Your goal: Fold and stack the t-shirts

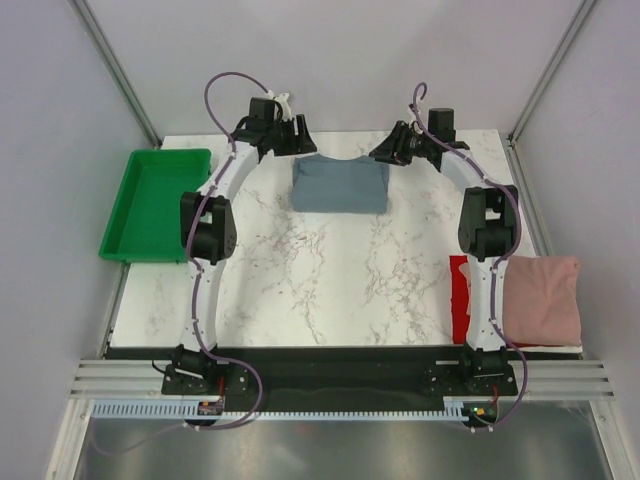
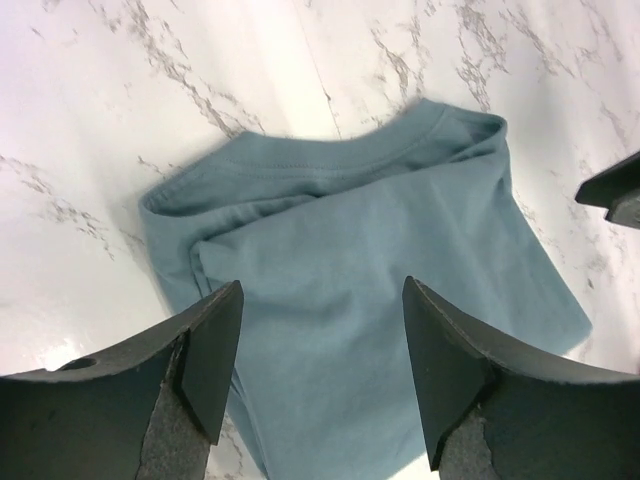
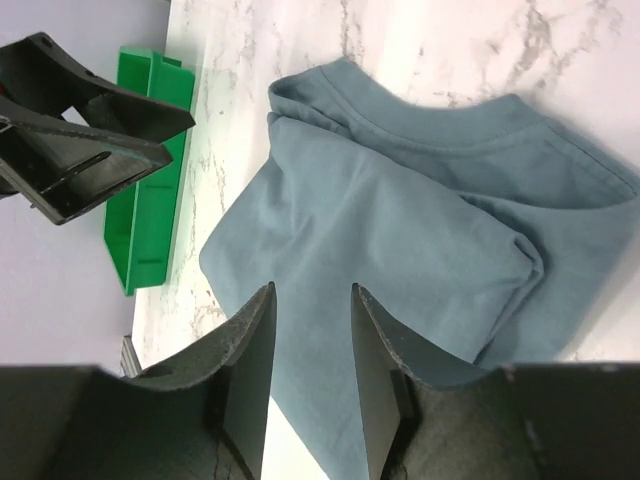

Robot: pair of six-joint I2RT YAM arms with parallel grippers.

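Blue-grey t-shirt (image 1: 340, 185), folded at the table's (image 1: 330, 280) far middle, looks light and floppy; left gripper (image 2: 322, 295) and right gripper (image 3: 312, 295) hang open and empty over it, so I'd pinch all layers at the side edges.

1. Top view: bright, even, diffuse light from above; only faint soft shadows on the desk (image 1: 330, 270)
2. Left wrist: glare bleaches the marble white at lower left; blue-grey t-shirt (image 2: 380, 250) sharp
3. Right wrist: in focus; folds softly shaded, narrow shadow under the cloth's right edge
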